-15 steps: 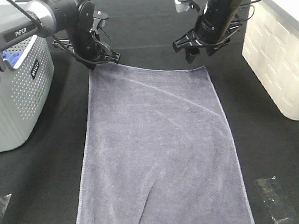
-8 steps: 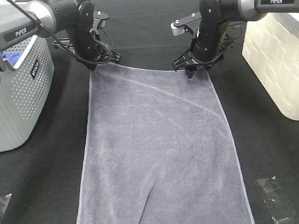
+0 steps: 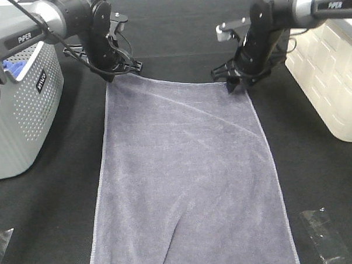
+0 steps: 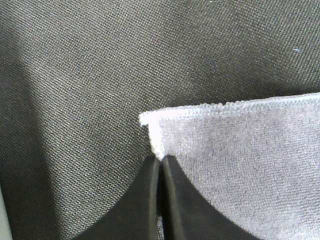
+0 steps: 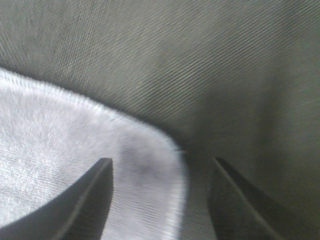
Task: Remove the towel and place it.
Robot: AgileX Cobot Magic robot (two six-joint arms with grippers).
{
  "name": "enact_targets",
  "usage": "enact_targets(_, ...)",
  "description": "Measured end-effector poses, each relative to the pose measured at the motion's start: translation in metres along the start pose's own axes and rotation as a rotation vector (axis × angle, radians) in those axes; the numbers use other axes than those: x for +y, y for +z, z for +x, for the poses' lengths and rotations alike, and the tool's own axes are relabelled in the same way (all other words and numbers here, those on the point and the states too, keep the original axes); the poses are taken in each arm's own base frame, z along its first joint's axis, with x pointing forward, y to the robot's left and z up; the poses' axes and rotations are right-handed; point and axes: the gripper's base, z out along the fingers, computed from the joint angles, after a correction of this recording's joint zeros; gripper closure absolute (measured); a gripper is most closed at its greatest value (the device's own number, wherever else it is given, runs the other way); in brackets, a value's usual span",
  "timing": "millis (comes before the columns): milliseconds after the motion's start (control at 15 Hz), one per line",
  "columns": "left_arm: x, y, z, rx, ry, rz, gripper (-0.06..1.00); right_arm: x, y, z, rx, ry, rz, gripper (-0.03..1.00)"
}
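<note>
Black woven surface (image 3: 318, 178), long greyish-lavender terry towel (image 3: 190, 178) spread flat from far middle to near edge, hems stitched. Perforated grey basket (image 3: 23, 121) at left edge, blue cloth (image 3: 12, 64) inside. Blocky white bin (image 3: 331, 72) at right edge. Left jaws pinched shut on towel's far left corner; right jaws parted, straddling far right corner.

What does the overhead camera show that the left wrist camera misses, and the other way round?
Only overhead: the whole towel spread flat, the grey basket on the left, a white bin on the right, and the right gripper open at the towel's other far corner. Only the left wrist: the close detail of the stitched corner hem running in between tightly closed tips. Both: the left gripper at that towel corner, on the black tabletop.
</note>
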Motion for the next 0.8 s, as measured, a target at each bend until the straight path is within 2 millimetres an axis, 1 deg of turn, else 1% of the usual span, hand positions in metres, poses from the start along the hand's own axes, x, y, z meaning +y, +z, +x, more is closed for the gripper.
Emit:
enact_targets(67, 0.000, 0.000, 0.000, 0.000, 0.000, 0.000, 0.94, 0.001, 0.007, 0.003, 0.012, 0.008, -0.011, 0.50)
enact_targets(133, 0.000, 0.000, 0.000, 0.000, 0.000, 0.000, 0.94, 0.002, 0.008, 0.003, 0.013, 0.011, -0.014, 0.58)
enact_targets(333, 0.000, 0.000, 0.000, -0.001, -0.001, 0.000, 0.94, 0.004, 0.008, 0.003, 0.009, 0.015, -0.029, 0.96)
enact_targets(600, 0.001, 0.000, 0.000, -0.003, 0.006, -0.008, 0.94, 0.003, 0.002, -0.003, 0.001, -0.009, -0.015, 0.97)
enact_targets(733, 0.002, 0.000, -0.001, -0.013, 0.020, -0.025, 0.94, 0.000, -0.012, -0.018, -0.044, -0.031, 0.012, 0.97)
enact_targets(800, 0.003, 0.000, -0.003, -0.028, 0.026, -0.029, 0.94, -0.003, -0.024, -0.030, -0.088, -0.045, 0.033, 0.97)
